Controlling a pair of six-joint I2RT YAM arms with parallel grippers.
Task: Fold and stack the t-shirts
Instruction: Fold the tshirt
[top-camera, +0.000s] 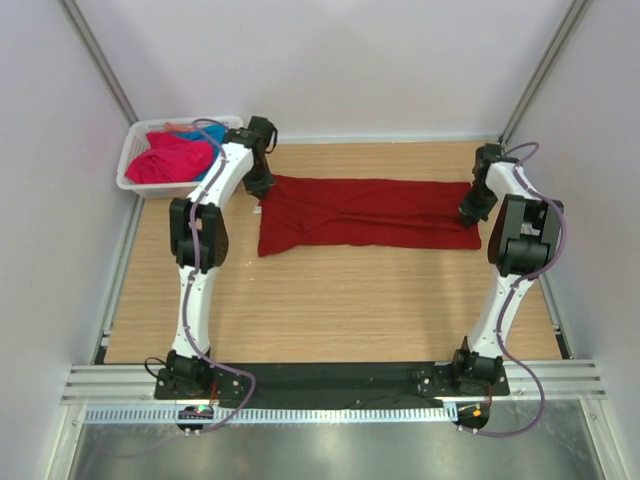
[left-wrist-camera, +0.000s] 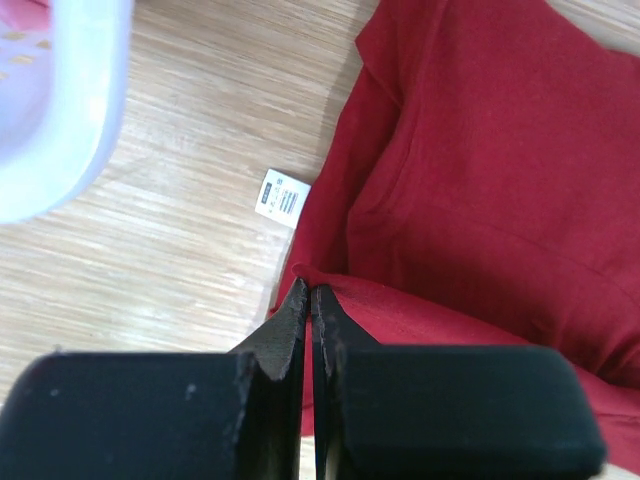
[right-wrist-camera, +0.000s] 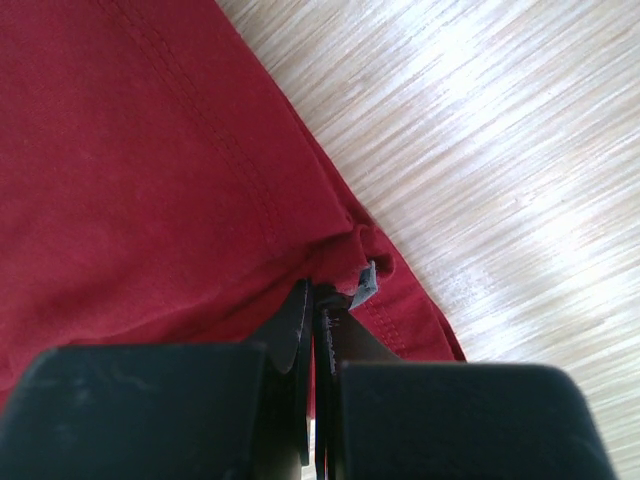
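- Centrally, toward 12 o'clock on the table (top-camera: 330, 300): dark red t-shirt (top-camera: 365, 212), laid flat as a long band from 9 o'clock to 3 o'clock, apparently already narrowed lengthwise, to judge by the doubled layers.
- At the band's 9 o'clock end: left tool (left-wrist-camera: 310, 295), clamped tight on a pinch of the red edge. Just beyond its tips in the wrist view, a small white label (left-wrist-camera: 283, 197) peeking out from that edge onto the bare wood.
- At the band's 3 o'clock end: right tool (right-wrist-camera: 315, 295), likewise closed on cloth, here at the stitched hem corner, with the fabric bunched at the tips.
- Probable reason for the paired hold: one end per arm, keeping the band taut and square for a lift or a fold without sag in the middle.
- At 10 o'clock, in the far corner: white lattice basket (top-camera: 127, 160) holding a bright pink t-shirt (top-camera: 165, 160) and a turquoise blue t-shirt (top-camera: 213, 135), both crumpled, near the red cloth but not touching it.
- Step in hand, as judged: a lengthwise fold of the first shirt; task early, with the basket's pair not yet begun.
- Likely next need: both ends set down and released. Risks: a thin pinch slipping free, or one end dragging askew and spoiling the fold line.
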